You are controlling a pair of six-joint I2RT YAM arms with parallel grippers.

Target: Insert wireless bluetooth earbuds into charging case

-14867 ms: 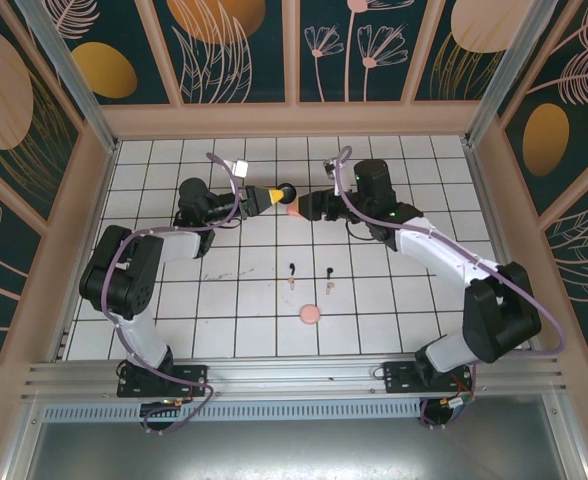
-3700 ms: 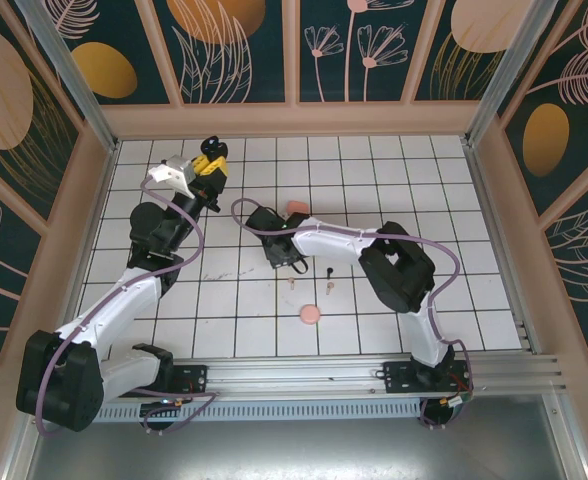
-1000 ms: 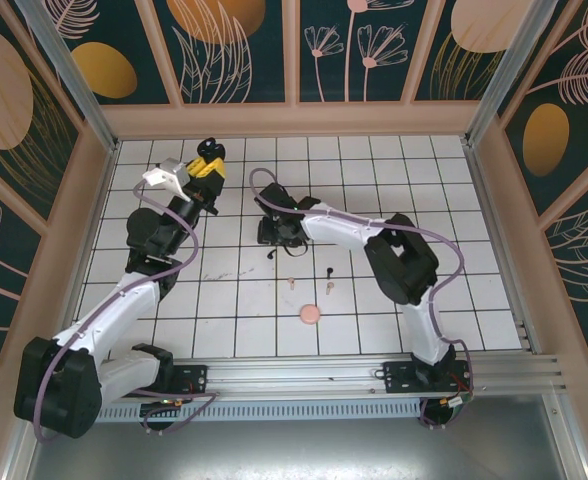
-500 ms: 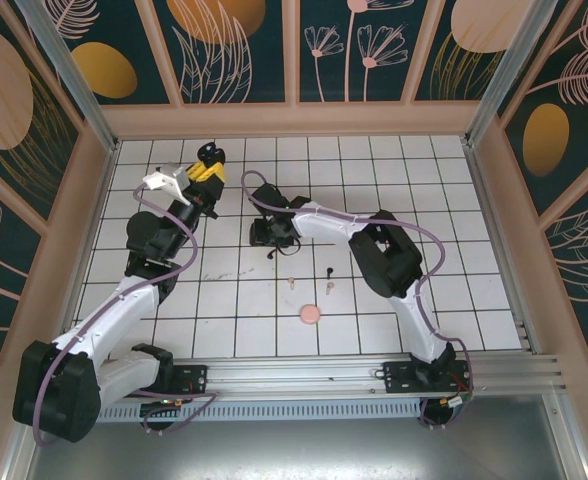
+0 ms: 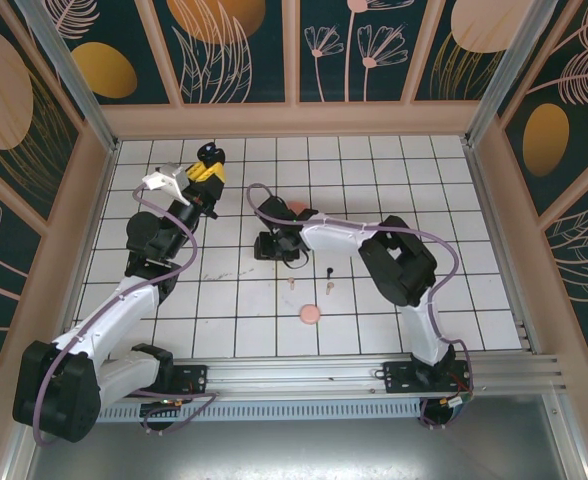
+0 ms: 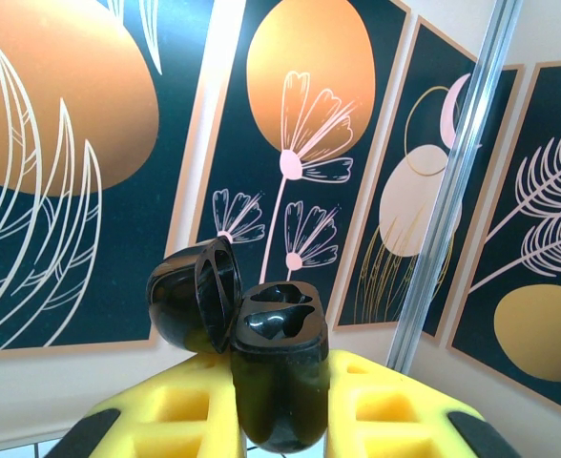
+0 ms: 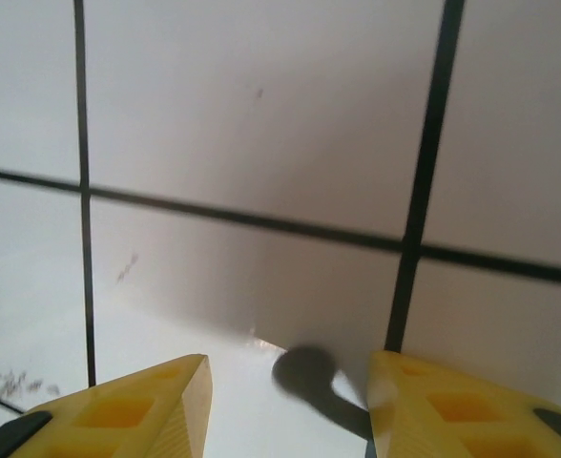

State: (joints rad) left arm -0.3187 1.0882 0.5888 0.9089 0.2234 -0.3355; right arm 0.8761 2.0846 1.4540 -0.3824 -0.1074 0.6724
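Left gripper (image 6: 280,420) clamps black charging case (image 6: 279,372), lid (image 6: 197,294) open, both sockets empty. Right gripper (image 7: 290,405) jaws stand apart around a blurred dark earbud (image 7: 306,372) on tile (image 7: 261,114).

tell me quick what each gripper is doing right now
Left gripper: closed on the black charging case, whose lid is open.
Right gripper: open, with a black earbud on the tile between its fingers.
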